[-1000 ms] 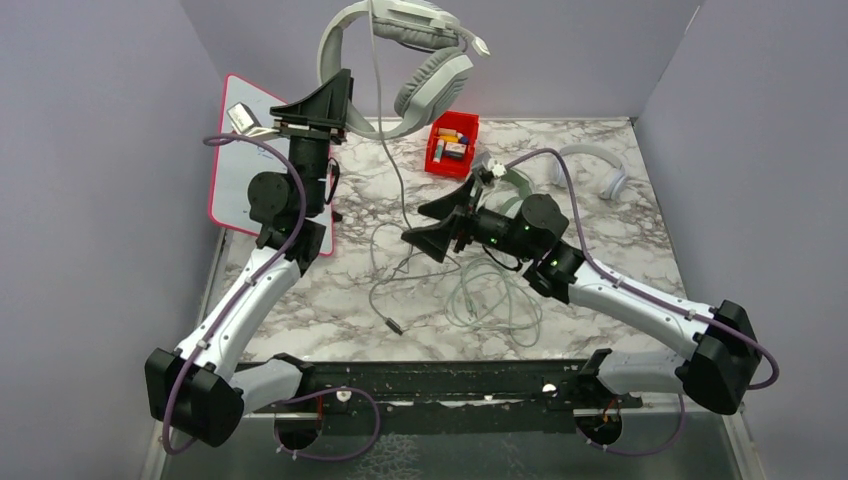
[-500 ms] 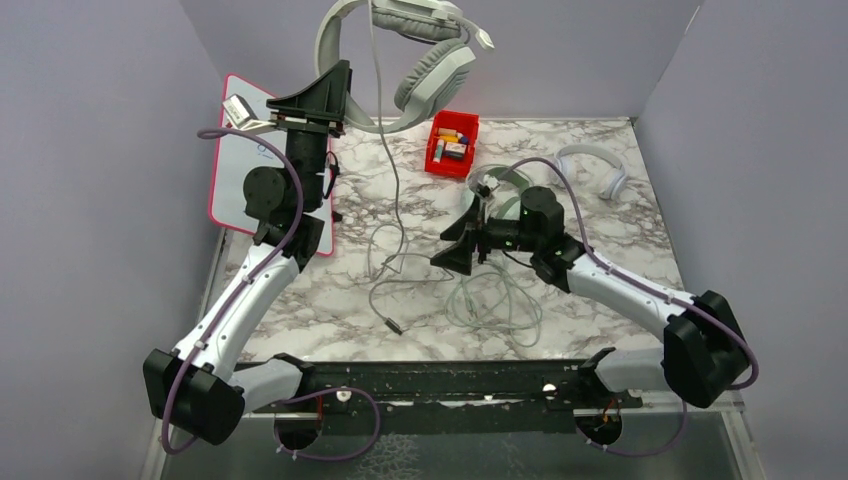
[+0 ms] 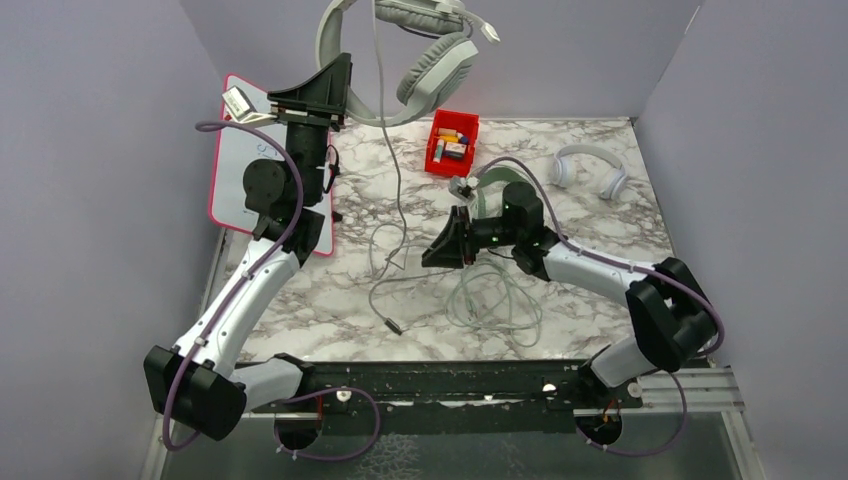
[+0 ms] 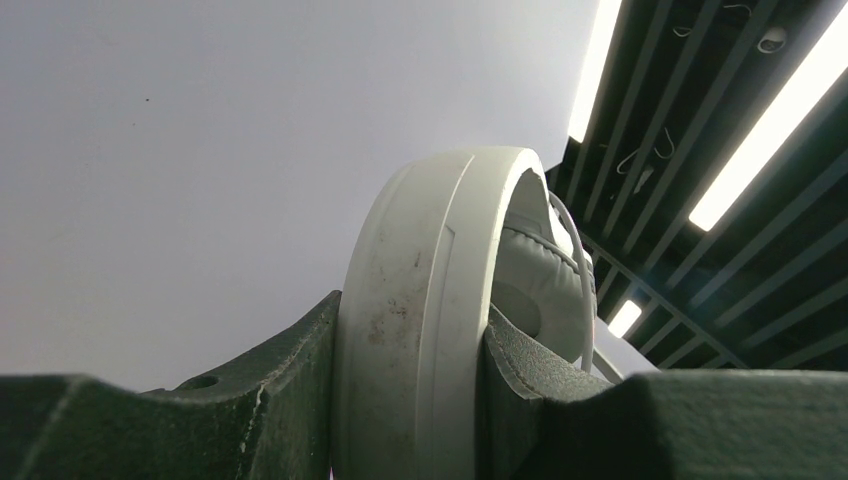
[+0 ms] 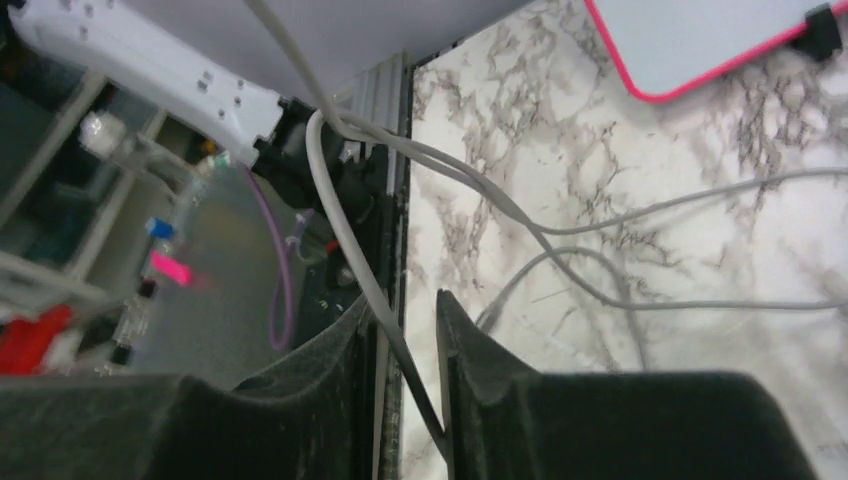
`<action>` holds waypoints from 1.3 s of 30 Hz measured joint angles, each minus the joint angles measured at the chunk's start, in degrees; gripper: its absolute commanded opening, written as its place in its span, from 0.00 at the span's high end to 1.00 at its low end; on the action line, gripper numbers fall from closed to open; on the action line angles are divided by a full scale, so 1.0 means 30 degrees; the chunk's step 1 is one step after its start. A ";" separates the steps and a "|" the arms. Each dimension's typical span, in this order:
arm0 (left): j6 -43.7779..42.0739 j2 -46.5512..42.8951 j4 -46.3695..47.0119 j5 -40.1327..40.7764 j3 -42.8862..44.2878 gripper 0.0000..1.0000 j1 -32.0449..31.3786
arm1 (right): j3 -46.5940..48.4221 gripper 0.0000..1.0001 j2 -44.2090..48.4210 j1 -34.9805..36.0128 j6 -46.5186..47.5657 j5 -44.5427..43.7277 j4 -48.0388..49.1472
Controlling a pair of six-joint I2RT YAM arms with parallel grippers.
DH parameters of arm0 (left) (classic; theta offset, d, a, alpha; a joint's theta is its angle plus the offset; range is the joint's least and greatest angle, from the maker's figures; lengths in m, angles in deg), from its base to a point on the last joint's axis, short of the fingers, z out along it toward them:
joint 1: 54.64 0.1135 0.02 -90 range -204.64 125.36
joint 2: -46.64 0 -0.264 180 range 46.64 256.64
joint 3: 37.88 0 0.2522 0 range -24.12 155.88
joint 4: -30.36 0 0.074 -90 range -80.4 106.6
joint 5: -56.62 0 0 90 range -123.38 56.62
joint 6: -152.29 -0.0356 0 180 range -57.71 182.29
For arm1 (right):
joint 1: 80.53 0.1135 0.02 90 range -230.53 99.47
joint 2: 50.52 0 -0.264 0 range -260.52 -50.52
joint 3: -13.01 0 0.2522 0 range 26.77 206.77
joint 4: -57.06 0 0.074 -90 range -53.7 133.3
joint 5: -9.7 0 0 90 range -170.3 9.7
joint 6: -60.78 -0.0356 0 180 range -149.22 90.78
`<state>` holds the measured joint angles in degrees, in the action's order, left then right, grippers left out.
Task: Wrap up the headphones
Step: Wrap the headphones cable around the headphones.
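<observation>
My right claw (image 5: 405, 330) has just narrowed from wide spread onto the grey cable (image 5: 345, 240), which runs between its fingers above the table (image 3: 600, 260). My left claw (image 4: 415, 400) still pinches the grey-white headset (image 3: 400, 60) by its headband, raised high. I judge that winding can now begin.

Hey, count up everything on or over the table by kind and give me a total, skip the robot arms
Headphones: 3, grey-white held up by the left gripper, mint-green behind the right arm, white far right
Red bin of small items: 1
Pink-edged whiteboard: 1
Total: 5
</observation>
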<state>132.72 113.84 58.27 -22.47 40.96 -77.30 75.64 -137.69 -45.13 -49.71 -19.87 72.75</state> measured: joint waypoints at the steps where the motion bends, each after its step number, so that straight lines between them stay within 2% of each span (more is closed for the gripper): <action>1: -0.0102 0.0022 -0.0080 0.0007 0.0073 1.00 0.0015 | -0.0401 0.95 0.0146 -0.0015 -0.0444 -0.0437 0.0430; 7: -0.1428 0.0036 -0.1290 0.0925 0.1107 1.00 0.0117 | -0.3883 0.97 0.2397 -0.0255 -0.3585 -0.7424 0.0379; 10: -0.1814 0.0080 -0.1814 0.1880 0.1996 1.00 0.0342 | -0.5333 0.97 0.2849 -0.0401 -0.4881 -1.0018 0.0109; 20: -0.2572 0.1603 -0.2310 0.3490 0.6870 1.00 0.2251 | -0.6696 0.98 0.4262 -0.0619 -0.7329 -1.7595 -0.4510; 26: -0.3920 0.1734 -0.2834 0.4277 0.8517 1.00 0.2572 | -0.6688 0.97 0.5209 -0.2455 -0.7402 -2.0451 -0.7490; 33: -0.5129 0.1741 -0.3461 0.4830 0.9194 1.00 0.2674 | -0.6455 0.95 0.5217 -0.4393 -0.6579 -2.1362 -0.9843; 34: -0.5319 0.1778 -0.3723 0.4896 0.9384 1.00 0.2681 | -0.6455 0.89 0.5202 -0.4619 -0.6492 -2.1325 -0.9974; 38: -0.5639 0.1887 -0.4095 0.4962 0.9734 1.00 0.2681 | -0.6455 0.39 0.5552 -0.5792 -0.4925 -2.0815 -1.0593; 39: -0.5610 0.1880 -0.4095 0.4947 0.9734 1.00 0.2681 | -0.6419 0.33 0.5865 -0.5880 -0.4284 -2.0371 -1.0775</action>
<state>115.89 119.48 45.99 -7.62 70.16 -69.25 56.38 -120.10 -62.77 -62.56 -80.99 40.43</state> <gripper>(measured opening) 0.450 0.451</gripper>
